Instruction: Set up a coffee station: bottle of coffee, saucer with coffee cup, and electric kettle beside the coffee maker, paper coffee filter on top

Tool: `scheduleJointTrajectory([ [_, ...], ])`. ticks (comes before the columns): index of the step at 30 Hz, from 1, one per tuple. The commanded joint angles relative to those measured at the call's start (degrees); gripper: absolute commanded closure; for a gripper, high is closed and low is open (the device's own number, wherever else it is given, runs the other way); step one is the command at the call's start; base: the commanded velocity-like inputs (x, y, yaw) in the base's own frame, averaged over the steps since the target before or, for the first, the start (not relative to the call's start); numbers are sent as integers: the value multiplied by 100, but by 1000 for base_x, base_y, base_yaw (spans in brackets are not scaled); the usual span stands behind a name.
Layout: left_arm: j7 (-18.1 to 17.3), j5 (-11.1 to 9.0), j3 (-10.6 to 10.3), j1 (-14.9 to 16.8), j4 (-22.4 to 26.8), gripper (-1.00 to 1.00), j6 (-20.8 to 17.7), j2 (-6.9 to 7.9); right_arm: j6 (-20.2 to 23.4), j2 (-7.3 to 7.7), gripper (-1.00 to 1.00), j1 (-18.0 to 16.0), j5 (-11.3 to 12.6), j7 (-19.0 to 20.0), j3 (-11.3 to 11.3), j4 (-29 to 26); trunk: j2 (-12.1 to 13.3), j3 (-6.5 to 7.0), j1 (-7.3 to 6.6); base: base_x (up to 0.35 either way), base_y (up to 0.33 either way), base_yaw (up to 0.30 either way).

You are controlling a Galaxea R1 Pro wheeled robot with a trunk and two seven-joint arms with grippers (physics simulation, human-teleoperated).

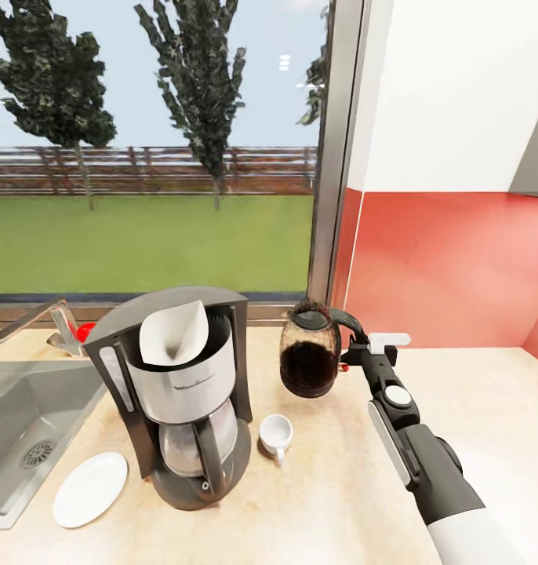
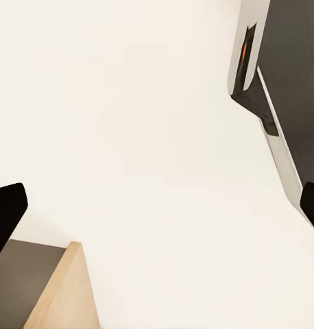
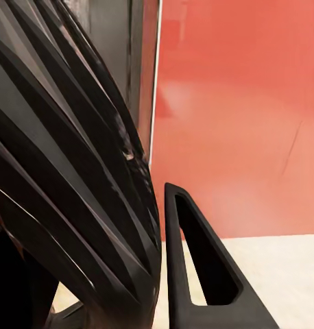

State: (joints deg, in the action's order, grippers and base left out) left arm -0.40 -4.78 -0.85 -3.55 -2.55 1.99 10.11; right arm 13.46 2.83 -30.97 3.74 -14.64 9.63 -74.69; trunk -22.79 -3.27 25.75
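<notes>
Head view: the coffee maker (image 1: 183, 392) stands on the counter (image 1: 324, 502) beside the sink (image 1: 30, 431), with the paper coffee filter (image 1: 171, 333) seated in its top. The saucer (image 1: 90, 488) lies to one side of the machine and the coffee cup (image 1: 276, 434) to the other, not yet on the saucer. The right pincer (image 1: 349, 357) pinches the black handle of the electric kettle (image 1: 310, 357), which sits just beyond the cup (probably being set beside the machine).

Left wrist view: the left pincer (image 2: 157, 205) is spread and empty over a pale surface.

Right wrist view: one finger (image 3: 198, 267) lies against the kettle's black handle.
</notes>
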Motion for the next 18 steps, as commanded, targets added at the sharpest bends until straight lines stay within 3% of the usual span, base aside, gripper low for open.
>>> scheduleJointTrajectory([
  [1,-4,-50,-12,4,-8,-100,21,0,25,7,100,-6,30,-39,21,-10,-13,-11,3,0,0,17],
  [6,-4,-50,-12,4,-6,-100,23,0,24,7,100,-3,30,-39,15,-10,-13,-20,3,0,0,48],
  [18,-4,-50,-3,4,0,-100,21,-5,17,7,100,3,30,-39,16,-10,-13,-89,3,0,0,174],
])
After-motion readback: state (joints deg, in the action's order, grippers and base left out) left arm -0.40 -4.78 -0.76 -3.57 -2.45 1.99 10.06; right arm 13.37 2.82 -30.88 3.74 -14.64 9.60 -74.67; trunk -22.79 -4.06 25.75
